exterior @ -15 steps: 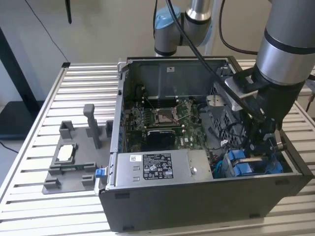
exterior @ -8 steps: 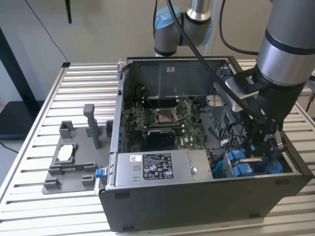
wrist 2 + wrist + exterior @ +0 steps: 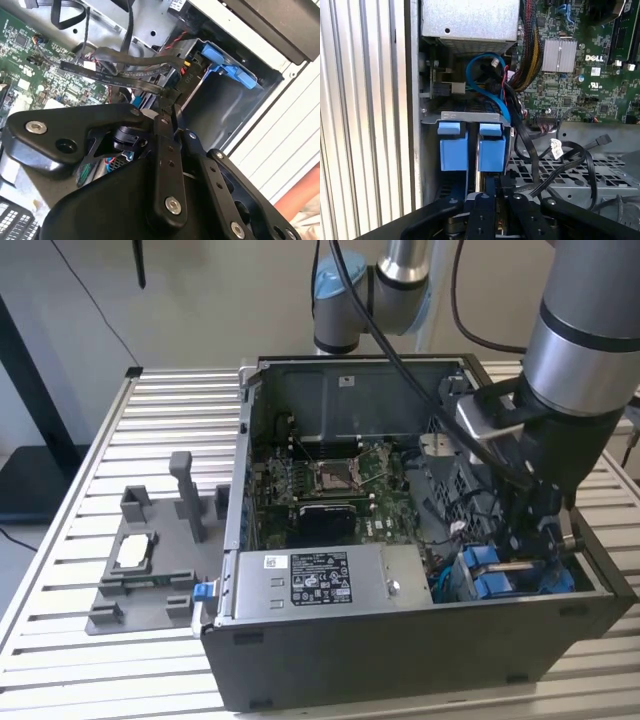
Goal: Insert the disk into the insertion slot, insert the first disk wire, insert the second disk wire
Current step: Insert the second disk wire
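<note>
Black linkage arms of the tool (image 3: pixel 167 125) fill the foreground in both wrist views, its fingers drawn close together on a flat black cable (image 3: pixel 125 80) inside the open PC case (image 3: pixel 400 660); the tips sit just above the blue carrier tabs. In the first wrist view the tool (image 3: pixel 487 192) hangs directly over the disk (image 3: pixel 492 150), which stands on edge in the insertion slot (image 3: pixel 465 117), the grey metal cage at the case's corner, beside a second blue-framed drive. A blue cable (image 3: pixel 485 87) loops above the cage toward the motherboard (image 3: pixel 580 65). In the exterior view the arm reaches down into the case's right end, where the blue carriers (image 3: pixel 490 570) show. The case rests on a slatted tabletop (image 3: pixel 60 540) next to a grey fixture (image 3: pixel 150 560).
</note>
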Robot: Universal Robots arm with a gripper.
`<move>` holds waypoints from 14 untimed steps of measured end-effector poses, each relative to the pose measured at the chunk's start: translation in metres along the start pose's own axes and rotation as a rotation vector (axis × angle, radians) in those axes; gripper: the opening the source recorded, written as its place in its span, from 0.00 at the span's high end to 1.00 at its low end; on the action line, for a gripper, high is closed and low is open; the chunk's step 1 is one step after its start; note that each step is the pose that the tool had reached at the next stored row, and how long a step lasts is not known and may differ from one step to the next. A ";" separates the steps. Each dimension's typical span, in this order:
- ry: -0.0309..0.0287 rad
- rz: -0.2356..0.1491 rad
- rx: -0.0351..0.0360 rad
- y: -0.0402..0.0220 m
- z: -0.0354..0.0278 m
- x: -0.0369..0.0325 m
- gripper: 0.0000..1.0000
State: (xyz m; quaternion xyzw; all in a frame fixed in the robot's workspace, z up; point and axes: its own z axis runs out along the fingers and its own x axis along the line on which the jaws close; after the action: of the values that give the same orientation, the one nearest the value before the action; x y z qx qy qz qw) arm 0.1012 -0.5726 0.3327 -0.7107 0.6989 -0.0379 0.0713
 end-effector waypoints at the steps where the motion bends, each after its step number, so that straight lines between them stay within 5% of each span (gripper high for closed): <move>1: 0.0011 0.007 0.0003 0.0000 0.0000 0.0003 0.84; 14: 0.0119 0.086 0.0040 0.0000 -0.0004 0.0015 0.76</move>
State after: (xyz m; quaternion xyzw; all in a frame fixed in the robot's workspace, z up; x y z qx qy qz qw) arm 0.1011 -0.5740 0.3330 -0.6795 0.7292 -0.0404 0.0701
